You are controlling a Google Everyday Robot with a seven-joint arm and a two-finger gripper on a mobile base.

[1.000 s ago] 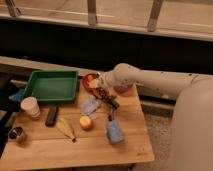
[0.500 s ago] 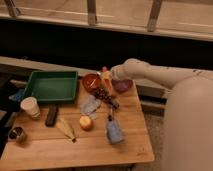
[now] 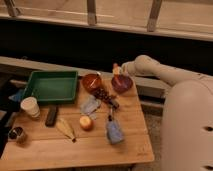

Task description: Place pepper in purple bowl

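Hand (image 3: 117,71) closed on pepper (image 3: 115,66) above purple bowl (image 3: 122,83), arm outstretched.

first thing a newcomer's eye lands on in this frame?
The big white arm sweeping in from the right, its claw shut on the pepper just above the far-left rim of the purple bowl at the table's back edge. Next, the green tray at back left and the round orange fruit mid-table.
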